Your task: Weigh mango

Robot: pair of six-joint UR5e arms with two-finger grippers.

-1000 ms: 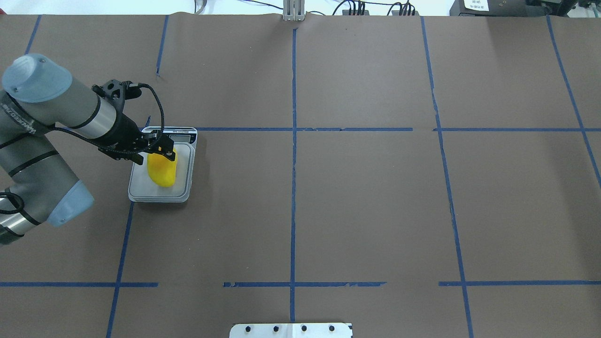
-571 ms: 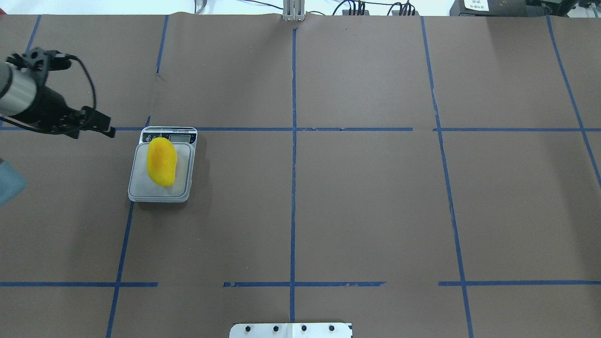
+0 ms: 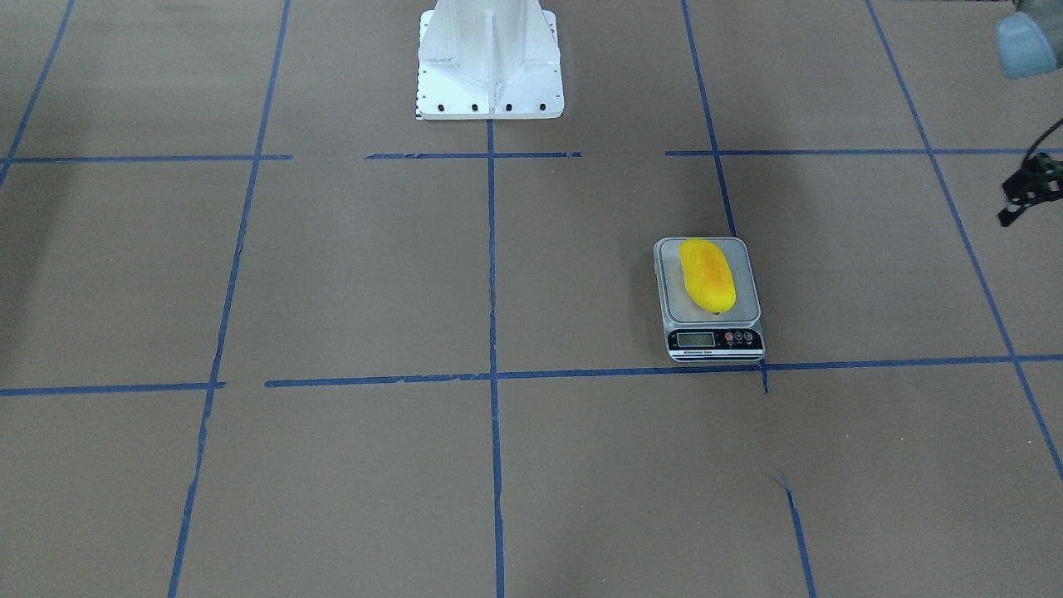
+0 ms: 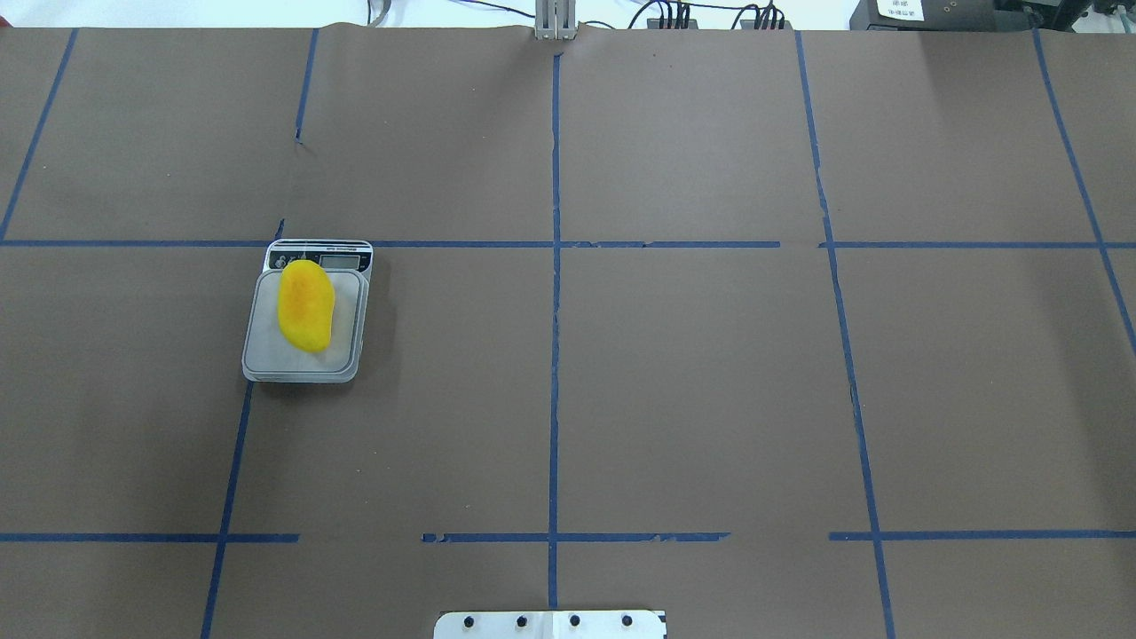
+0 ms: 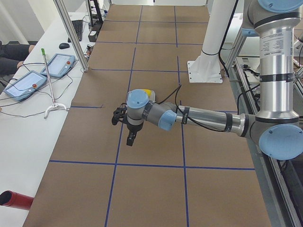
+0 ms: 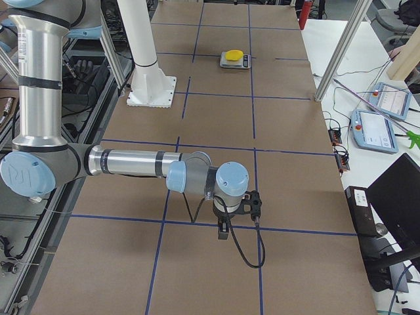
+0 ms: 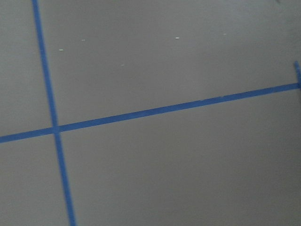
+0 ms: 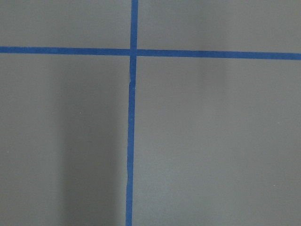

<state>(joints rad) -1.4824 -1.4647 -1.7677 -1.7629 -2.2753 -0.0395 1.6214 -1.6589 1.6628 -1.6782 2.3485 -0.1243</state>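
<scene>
The yellow mango point(image 4: 305, 304) lies lengthwise on the platform of the grey scale point(image 4: 266, 359), with nothing touching it. It also shows in the front view point(image 3: 707, 275) on the scale point(image 3: 714, 339), and far off in the right side view point(image 6: 233, 54). My left gripper point(image 5: 131, 138) hangs over bare table beside the scale and off the overhead view; it is open. Its black fingers and a light blue part of the arm show in the front view. My right gripper point(image 6: 223, 230) hangs over the table's far end; I cannot tell its state.
The white robot base point(image 3: 490, 62) stands at the table's middle edge. Brown paper with blue tape lines point(image 4: 555, 355) covers the table. Operator tablets point(image 5: 28, 80) and cables lie on the side bench.
My left gripper let go of the mango, drew back to the left away from the scale and left the overhead view. The mango stays on the scale.
</scene>
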